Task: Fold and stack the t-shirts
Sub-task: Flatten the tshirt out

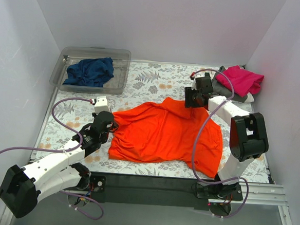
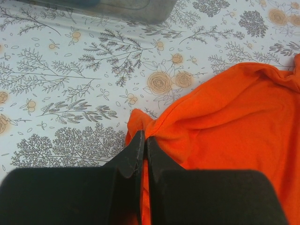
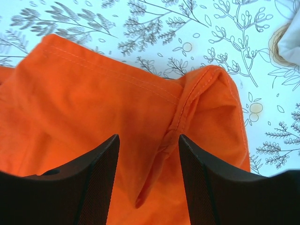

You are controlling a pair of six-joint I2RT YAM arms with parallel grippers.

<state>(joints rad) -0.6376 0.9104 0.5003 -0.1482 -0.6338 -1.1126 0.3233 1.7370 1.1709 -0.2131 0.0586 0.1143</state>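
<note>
Floral tablecloth [image 1: 152, 84] carries orange-red t-shirt [image 1: 164, 134], crumpled, centre frame. Our left gripper [image 2: 142, 143] pinches its edge, left of centre; right gripper [image 3: 147, 154] gapes above it, holding nothing. We risk thin pinch slipping, shirt bunching, if we pull unevenly.

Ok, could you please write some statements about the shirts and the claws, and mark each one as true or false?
1. The left claw is shut on the orange shirt. True.
2. The right claw is shut. False: it is open, over the orange shirt.
3. The blue shirt lies in the tub. True.
4. The pink shirt is in the tub too. False: it lies on the grey shirt, far right.
</note>
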